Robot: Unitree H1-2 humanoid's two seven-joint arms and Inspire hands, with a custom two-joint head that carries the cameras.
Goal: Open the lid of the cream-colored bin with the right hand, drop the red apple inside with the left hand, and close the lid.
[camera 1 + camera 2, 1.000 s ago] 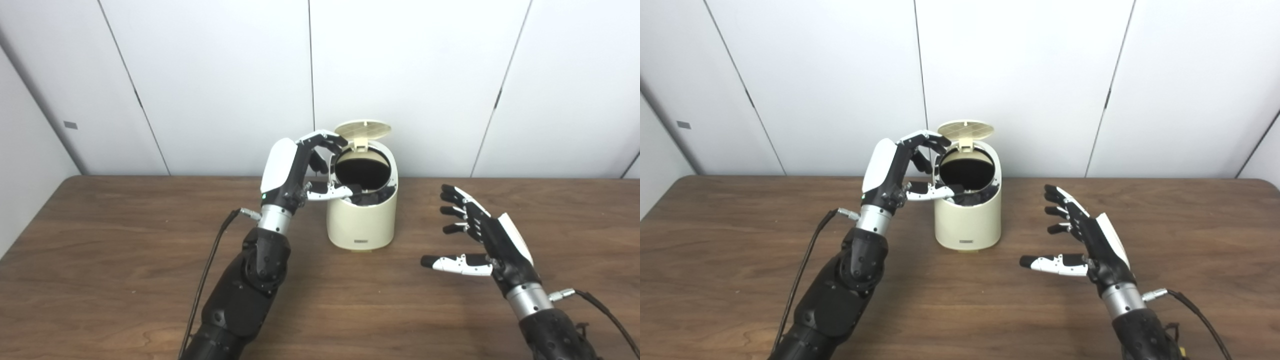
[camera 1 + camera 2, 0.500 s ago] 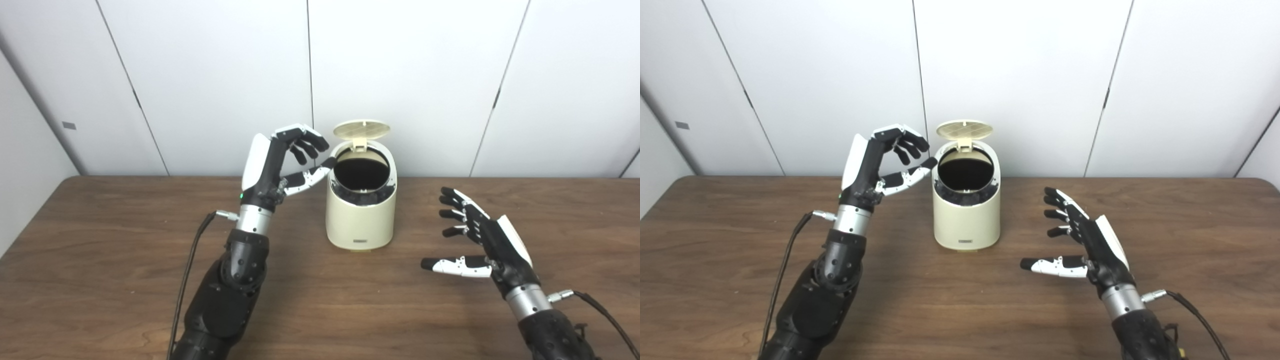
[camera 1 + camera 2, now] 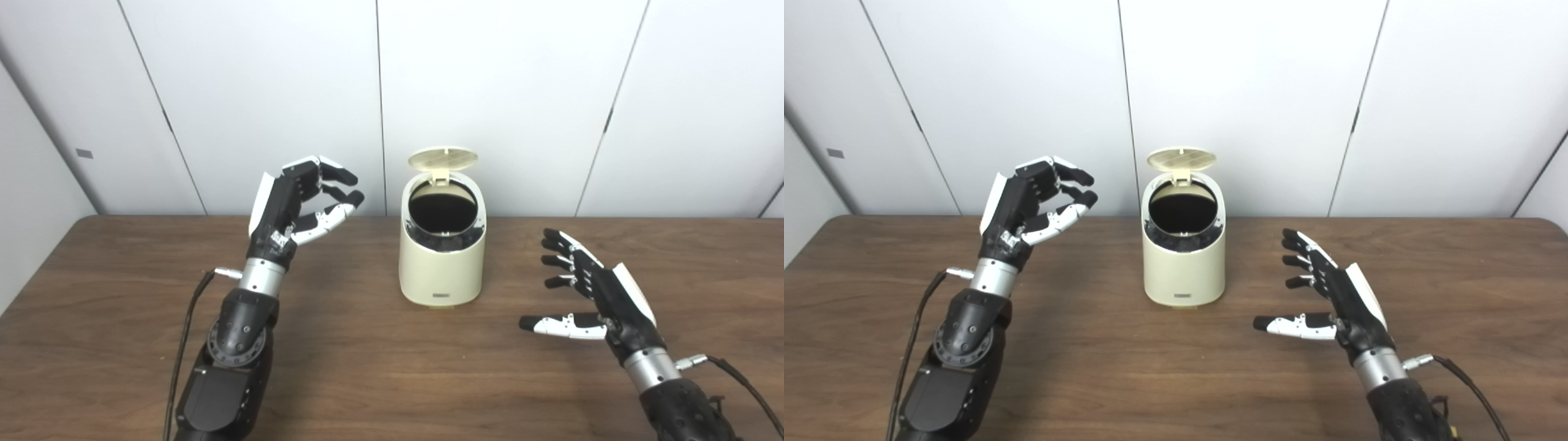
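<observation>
1. White wall panels (image 3: 490, 92) stand behind a brown wooden counter (image 3: 380, 367).
2. On the counter sits the cream bin (image 3: 442, 269), upright, near the far edge and roughly midway between my two hands.
3. Its lid (image 3: 443, 158) is tipped up and back on the rear hinge, so the round mouth is uncovered and dark inside. I cannot make out anything within, and I see no apple anywhere.
4. My left hand (image 3: 288, 205) is raised above the counter, well to the left of the bin and not touching it. Its fingers (image 3: 334, 174) are curled loosely toward the thumb with a gap between them, and they hold nothing.
5. My right hand (image 3: 597, 294) hovers low over the counter, to the right of the bin and nearer to me, apart from it. Its fingers (image 3: 560, 260) are spread wide, pointing left toward the bin, the thumb stretched out sideways, and it is empty too.
6. A black cable (image 3: 184, 343) runs along my left forearm, another (image 3: 741, 383) trails from my right wrist.
</observation>
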